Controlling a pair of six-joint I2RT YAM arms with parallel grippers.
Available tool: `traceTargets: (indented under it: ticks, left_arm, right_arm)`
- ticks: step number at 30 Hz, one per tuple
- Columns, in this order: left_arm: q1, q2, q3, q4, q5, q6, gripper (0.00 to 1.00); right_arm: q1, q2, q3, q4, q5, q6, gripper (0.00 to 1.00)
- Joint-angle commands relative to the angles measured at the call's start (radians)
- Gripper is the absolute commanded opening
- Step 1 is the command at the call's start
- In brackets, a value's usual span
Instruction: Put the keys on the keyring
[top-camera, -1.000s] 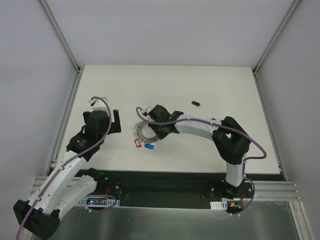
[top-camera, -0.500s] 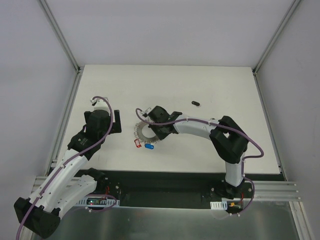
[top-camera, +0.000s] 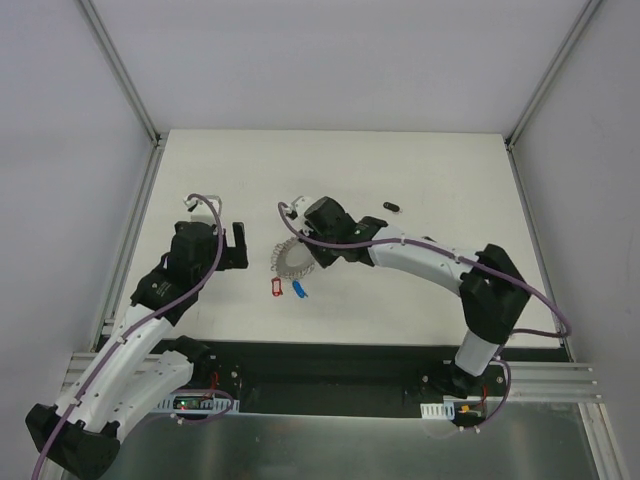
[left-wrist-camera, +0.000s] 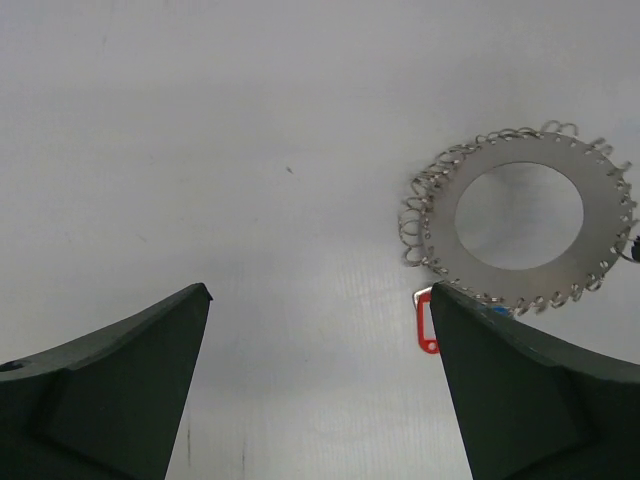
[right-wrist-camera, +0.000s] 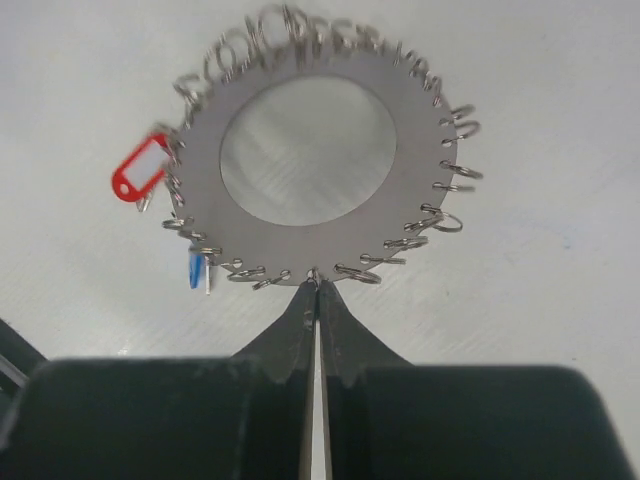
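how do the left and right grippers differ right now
The left gripper has its jaws wide apart; the right gripper is shut. The left gripper hangs over bare table beside the keyring, touching nothing; the right gripper's tips meet at the keyring's rim, seemingly pinching it there. Both have dark tapered fingers and sit close to the keyring.

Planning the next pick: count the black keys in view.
1: a tiny black oblong key lies on the white table beyond the right arm, apart from the grey metal ring. Others may be hidden.
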Motion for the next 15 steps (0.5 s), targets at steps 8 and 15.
traceTargets:
  ticks: [8, 15]
  left_arm:
    - [0.005, -0.100, 0.071, 0.084, 0.432, 0.066, 0.95]
    - [0.005, -0.048, 0.184, 0.126, 0.647, 0.106, 0.96]
  right_arm:
    - [0.009, -0.416, -0.188, 0.397, -0.007, 0.001, 0.01]
    - [-0.008, -0.523, -0.182, 0.471, -0.056, 0.005, 0.01]
